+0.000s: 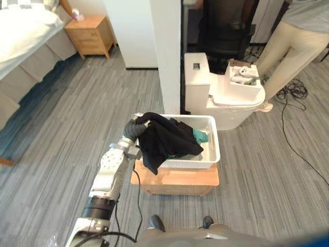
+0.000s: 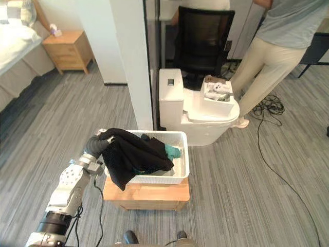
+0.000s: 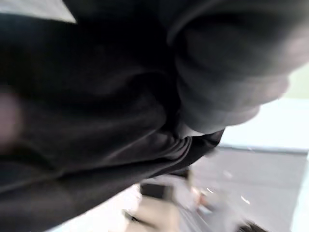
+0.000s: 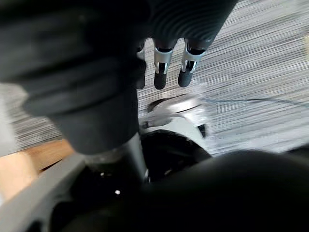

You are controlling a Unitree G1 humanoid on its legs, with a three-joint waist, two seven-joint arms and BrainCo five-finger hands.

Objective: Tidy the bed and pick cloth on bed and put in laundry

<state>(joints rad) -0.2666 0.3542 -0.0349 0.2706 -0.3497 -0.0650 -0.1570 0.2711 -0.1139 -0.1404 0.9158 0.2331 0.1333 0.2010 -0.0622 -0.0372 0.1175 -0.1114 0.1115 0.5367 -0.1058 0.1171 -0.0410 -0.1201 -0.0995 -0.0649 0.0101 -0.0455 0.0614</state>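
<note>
A black cloth lies heaped in a white laundry basket, with one end hanging over the basket's left rim. My left hand is at that rim, shut on the top of the black cloth. A teal cloth shows in the basket beside it. The basket stands on a low wooden stool. The bed with white bedding is far off at the upper left. My right hand hangs over the grey floor with straight fingers and holds nothing.
A white pillar rises just behind the basket. A white rounded unit with a small box on it stands to its right. A person stands at the far right by floor cables. A wooden nightstand sits by the bed.
</note>
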